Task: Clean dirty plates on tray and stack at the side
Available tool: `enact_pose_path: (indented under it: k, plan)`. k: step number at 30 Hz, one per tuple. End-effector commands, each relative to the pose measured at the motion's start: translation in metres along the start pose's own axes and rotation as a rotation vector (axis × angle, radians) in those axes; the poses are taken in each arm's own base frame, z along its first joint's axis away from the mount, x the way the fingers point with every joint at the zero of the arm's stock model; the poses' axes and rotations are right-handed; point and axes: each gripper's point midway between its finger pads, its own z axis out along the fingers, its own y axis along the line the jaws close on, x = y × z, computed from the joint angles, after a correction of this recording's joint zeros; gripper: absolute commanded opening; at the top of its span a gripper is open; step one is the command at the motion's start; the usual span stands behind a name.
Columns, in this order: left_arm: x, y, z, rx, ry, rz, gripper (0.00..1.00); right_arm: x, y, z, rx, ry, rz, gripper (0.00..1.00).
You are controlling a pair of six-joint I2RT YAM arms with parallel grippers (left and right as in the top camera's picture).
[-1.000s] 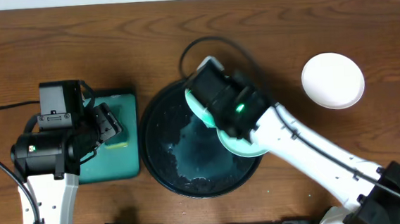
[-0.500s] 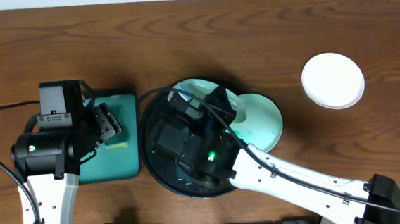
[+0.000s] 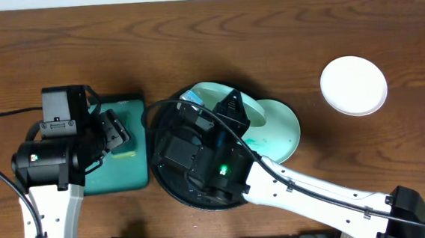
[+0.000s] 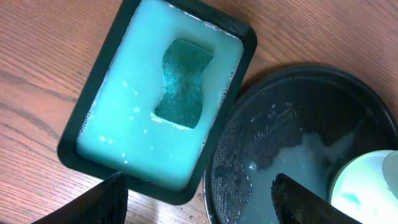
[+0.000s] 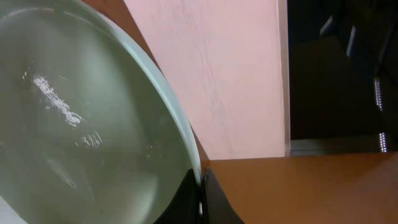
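The round black tray (image 3: 162, 179) lies at the table's middle, wet with foamy water (image 4: 280, 162). My right gripper (image 3: 230, 106) reaches over it and is shut on the rim of a mint plate (image 3: 212, 91), which is tilted up at the tray's far side. In the right wrist view that plate (image 5: 81, 124) fills the left, its edge pinched between my fingers (image 5: 214, 199). A second mint plate (image 3: 282, 133) with a teal smear lies at the tray's right edge. A white plate (image 3: 353, 85) sits alone far right. My left gripper (image 4: 199, 190) hangs open above the teal tray.
A rectangular teal tray (image 3: 116, 182) with a dark rim sits left of the black tray, filled with soapy water (image 4: 134, 118) with a sponge (image 4: 183, 84) in it. The right arm's white link (image 3: 323, 194) crosses the table's front right. Bare wooden table lies at the back.
My right arm has swung from the tray's right side to over its front, and the held mint plate has tipped up at the far rim. The second mint plate is uncovered. The left arm stayed still.
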Motion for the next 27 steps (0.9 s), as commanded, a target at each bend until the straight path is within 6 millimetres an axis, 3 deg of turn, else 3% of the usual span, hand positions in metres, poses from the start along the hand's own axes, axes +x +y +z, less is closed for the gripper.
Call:
enact_pose_path:
  k: [1, 27]
  plan:
    - [0.0041, 0.0012, 0.0035, -0.002, 0.021, -0.001, 0.74, 0.0011, -0.0135, -0.0045, 0.045, -0.004, 0.008, 0.01]
    - [0.0041, 0.0012, 0.0035, -0.002, 0.021, 0.0, 0.75, 0.0015, -0.0154, -0.0046, 0.056, -0.002, 0.003, 0.01]
